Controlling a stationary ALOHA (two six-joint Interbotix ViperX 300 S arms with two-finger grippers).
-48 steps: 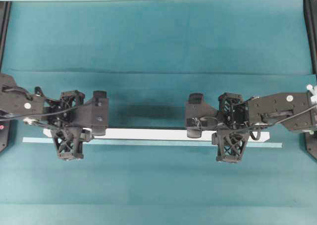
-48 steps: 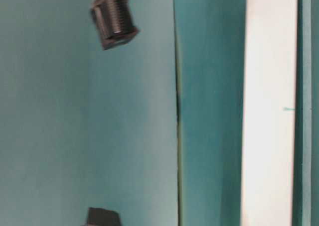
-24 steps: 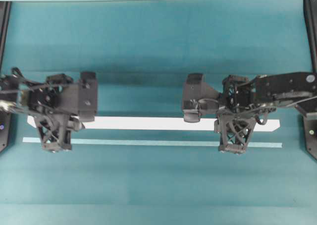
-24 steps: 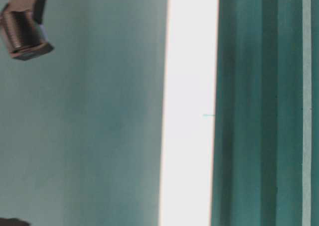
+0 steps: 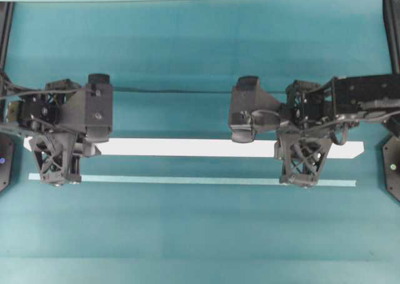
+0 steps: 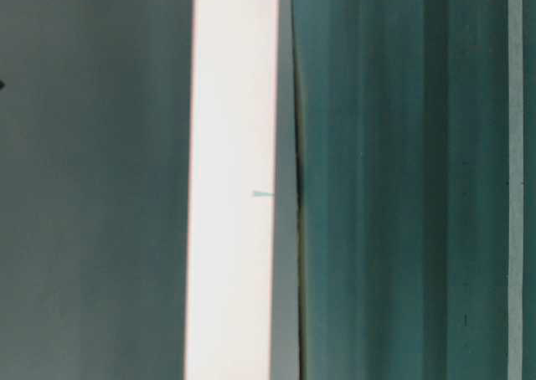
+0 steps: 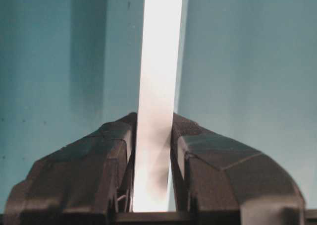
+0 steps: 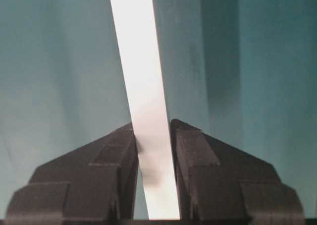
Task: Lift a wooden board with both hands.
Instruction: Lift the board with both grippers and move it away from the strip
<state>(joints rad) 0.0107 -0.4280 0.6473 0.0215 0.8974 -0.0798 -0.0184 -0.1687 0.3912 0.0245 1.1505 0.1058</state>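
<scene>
Board [image 5: 187, 147] clamped, both end effectors [image 7: 152, 140] [image 8: 153, 136]

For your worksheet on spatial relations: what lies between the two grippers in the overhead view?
Only the wooden board spans from left gripper to right gripper.

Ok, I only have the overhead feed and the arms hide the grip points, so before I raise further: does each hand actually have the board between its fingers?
Observer: Yes for the left hand. Its wrist view shows the wooden board running between both fingers, pressed on each side.
Operator: And the right?
Observer: The right hand is shut on it too, though there the board runs slightly slanted between the fingers.
Operator: Is it off the table?
Observer: In the table-level view the board stands clearly apart from the thin teal strip.
</scene>
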